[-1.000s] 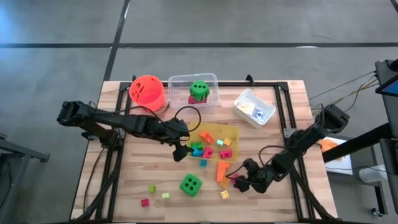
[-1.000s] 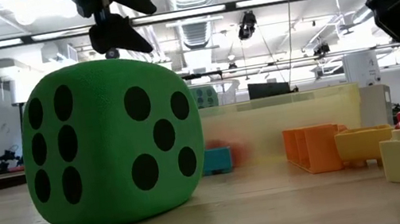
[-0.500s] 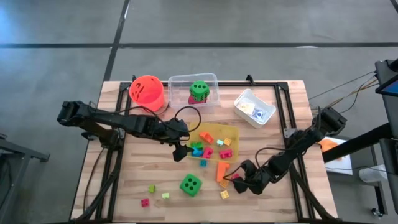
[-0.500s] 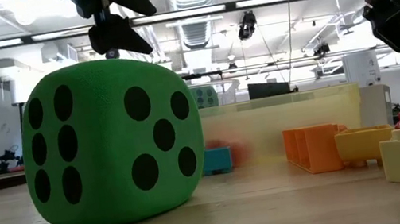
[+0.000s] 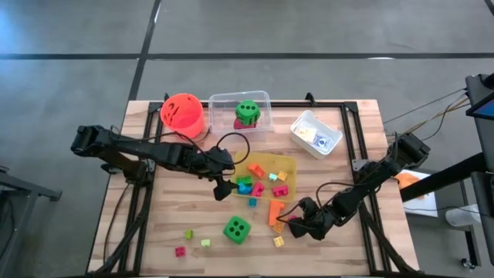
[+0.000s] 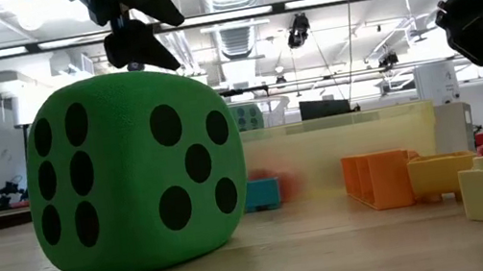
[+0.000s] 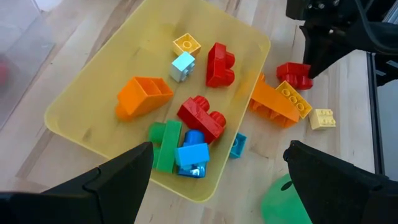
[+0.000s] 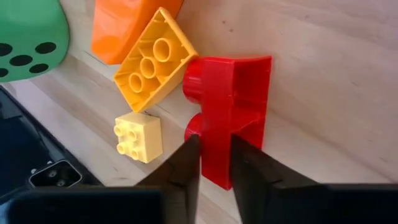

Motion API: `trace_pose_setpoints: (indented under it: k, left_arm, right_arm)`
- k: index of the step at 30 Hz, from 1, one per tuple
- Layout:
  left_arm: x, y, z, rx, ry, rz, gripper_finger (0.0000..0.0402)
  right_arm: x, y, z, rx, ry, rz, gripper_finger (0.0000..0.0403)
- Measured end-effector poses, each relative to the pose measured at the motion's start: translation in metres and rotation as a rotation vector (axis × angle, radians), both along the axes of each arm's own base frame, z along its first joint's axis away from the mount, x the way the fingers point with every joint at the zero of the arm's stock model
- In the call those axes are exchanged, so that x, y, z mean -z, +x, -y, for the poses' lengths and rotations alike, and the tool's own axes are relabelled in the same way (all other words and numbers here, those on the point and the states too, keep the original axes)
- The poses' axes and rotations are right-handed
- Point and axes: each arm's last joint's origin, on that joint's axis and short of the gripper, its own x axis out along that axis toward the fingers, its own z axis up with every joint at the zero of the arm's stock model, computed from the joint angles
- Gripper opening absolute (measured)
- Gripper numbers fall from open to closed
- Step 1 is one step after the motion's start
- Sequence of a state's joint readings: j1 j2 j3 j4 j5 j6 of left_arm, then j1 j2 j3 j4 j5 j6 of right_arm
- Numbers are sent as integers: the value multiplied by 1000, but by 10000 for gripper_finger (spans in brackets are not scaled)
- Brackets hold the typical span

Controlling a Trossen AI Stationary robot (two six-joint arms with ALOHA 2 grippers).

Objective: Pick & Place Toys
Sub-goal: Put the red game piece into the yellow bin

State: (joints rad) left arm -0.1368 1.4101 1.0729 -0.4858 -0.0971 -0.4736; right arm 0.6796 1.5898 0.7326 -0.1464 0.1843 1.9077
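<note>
From above, the right gripper (image 5: 287,224) sits low on the bench (image 5: 170,232) beside the orange block (image 5: 275,211), but its jaws are too small there to read. The right wrist view settles it: the jaws pinch the near edge of a red block (image 8: 231,118) lying on the wood, with a yellow studded wedge (image 8: 152,68) touching it and a pale yellow cube (image 8: 138,137) just beside.

The left gripper (image 5: 224,188) hangs at the edge of the yellow tray (image 5: 287,164), jaws spread wide. Its wrist camera shows the tray's load, which the top view blurs: red, orange, green, blue and yellow blocks (image 7: 199,118).

The low view shows the green die (image 6: 135,170) standing large on the bench. Only the high view takes in the orange bucket (image 5: 183,113), the clear tray (image 5: 224,102) holding a second green die, and the white tray (image 5: 315,132).
</note>
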Motion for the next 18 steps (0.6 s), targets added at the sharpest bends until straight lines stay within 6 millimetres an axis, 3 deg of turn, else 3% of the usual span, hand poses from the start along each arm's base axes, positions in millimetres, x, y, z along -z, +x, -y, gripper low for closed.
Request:
trace_pose_setpoints:
  k: [4, 12, 18]
  left_arm:
    - [0, 0, 0, 0, 0, 0, 361]
    - [2, -2, 0, 0, 4, -24, 361]
    - [4, -4, -1, -25, -14, -60, 361]
  right_arm:
    - [0, 0, 0, -7, -3, 5, 18]
    - [-3, 1, -1, -23, -6, 11, 14]
    - [-21, 2, -2, -59, -16, 36, 13]
